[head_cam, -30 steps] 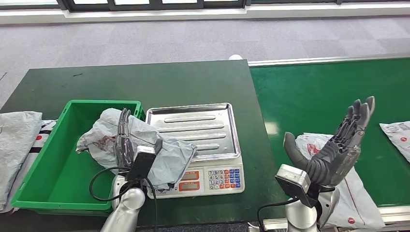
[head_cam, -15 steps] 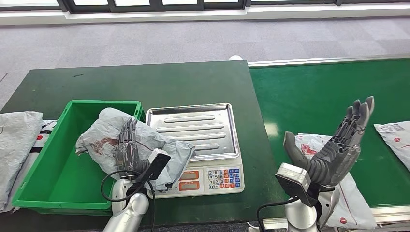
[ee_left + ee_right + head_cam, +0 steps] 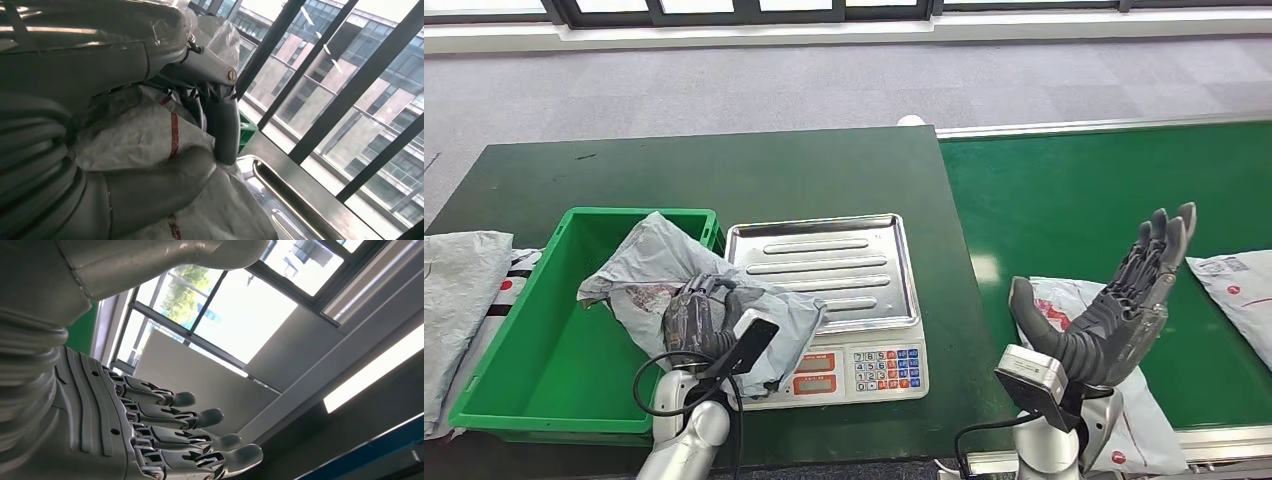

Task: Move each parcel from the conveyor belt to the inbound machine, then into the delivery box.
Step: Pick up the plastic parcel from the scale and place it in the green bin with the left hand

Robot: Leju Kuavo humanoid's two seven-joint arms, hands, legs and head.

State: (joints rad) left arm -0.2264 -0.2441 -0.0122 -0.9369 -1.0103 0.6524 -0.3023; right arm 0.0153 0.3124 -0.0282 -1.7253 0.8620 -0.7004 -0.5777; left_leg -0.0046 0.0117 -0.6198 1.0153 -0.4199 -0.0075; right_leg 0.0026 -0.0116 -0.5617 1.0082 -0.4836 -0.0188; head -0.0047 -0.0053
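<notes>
A crumpled grey parcel [image 3: 649, 270] lies across the right wall of the green delivery box [image 3: 519, 350] and the left edge of the scale [image 3: 829, 262]. My left hand [image 3: 696, 318] grips it from above, fingers curled into the bag. The left wrist view shows the thumb [image 3: 160, 192] and fingers [image 3: 222, 127] pressed around the grey parcel [image 3: 145, 135]. My right hand [image 3: 1119, 300] is raised with its palm open and holds nothing; its spread fingers [image 3: 195, 437] show in the right wrist view. Below it, a white parcel [image 3: 1139, 420] lies on the green conveyor belt [image 3: 1074, 190].
A second white parcel [image 3: 1236, 285] lies at the belt's right edge. Grey bags [image 3: 459, 300] are piled left of the delivery box. The scale's steel tray [image 3: 280, 200] and keypad [image 3: 886, 368] sit on the dark green table [image 3: 724, 170].
My left hand's fingers have curled shut into the grey parcel, whose top has shifted slightly toward the box. Both belt parcels have drifted left. The right hand has stayed in place.
</notes>
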